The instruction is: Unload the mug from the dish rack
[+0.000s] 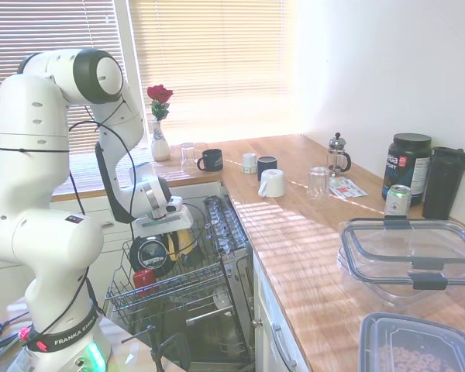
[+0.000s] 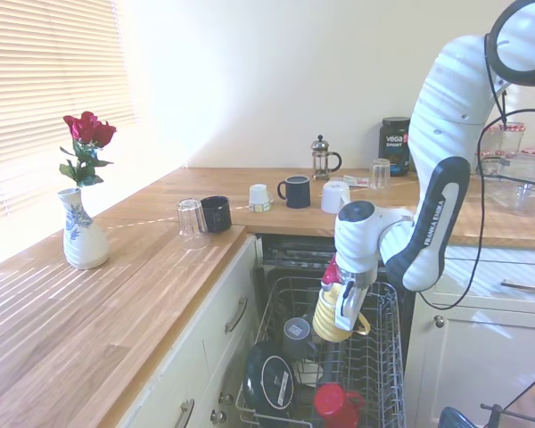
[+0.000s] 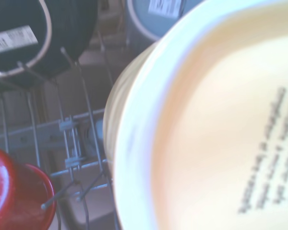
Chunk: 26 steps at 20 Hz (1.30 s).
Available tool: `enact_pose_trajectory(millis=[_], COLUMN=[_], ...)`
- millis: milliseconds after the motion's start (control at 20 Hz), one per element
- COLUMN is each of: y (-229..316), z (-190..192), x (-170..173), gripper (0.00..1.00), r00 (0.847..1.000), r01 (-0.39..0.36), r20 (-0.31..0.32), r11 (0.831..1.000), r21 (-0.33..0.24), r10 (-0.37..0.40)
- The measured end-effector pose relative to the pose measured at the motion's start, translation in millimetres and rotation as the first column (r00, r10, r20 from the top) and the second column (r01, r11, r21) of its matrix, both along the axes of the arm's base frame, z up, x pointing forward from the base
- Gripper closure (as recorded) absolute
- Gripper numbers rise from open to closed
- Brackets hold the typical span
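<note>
The yellow mug (image 2: 327,319) hangs upside down just over the dish rack (image 2: 385,357), its handle turned to the right. My gripper (image 2: 342,314) comes down from above and is shut on the mug. From the other side the mug (image 1: 184,245) shows below the gripper (image 1: 173,235), over the back part of the rack (image 1: 187,288). Up close, the mug's pale base (image 3: 221,134) with dark print fills most of the wrist view.
In the rack stand a small red cup (image 2: 335,402), a dark grey-blue mug (image 2: 296,337) and a black round lid (image 2: 270,381). On the wooden counter (image 2: 143,267) sit more mugs, glasses, a French press (image 2: 320,158) and a rose vase (image 2: 82,234).
</note>
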<state>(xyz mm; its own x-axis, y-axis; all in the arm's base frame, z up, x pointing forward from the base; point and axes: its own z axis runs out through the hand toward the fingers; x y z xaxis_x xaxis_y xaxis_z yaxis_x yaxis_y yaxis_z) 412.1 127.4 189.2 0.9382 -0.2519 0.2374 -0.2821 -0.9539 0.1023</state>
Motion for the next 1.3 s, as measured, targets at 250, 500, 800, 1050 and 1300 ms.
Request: enact_pose_trajectory(millis=[250,500,800,1050,1300], y=[-20.2,-59.3,-130.5,-180.0,-224.7], z=[71.9,156.2,225.9,224.6,195.2], x=[7.2,17.7,54.9,99.6,128.9], gripper=[1.00,1.00,1.00,1.00,1.00], r00=[0.998,0.992,0.979,0.969,0.961], r01=[0.044,0.094,0.178,0.238,0.278], r20=[0.050,0.073,0.087,0.039,-0.017], r11=[0.998,0.993,0.979,0.966,0.956], r21=[0.036,0.065,0.097,0.100,0.092], r10=[-0.046,-0.099,-0.186,-0.243,-0.277])
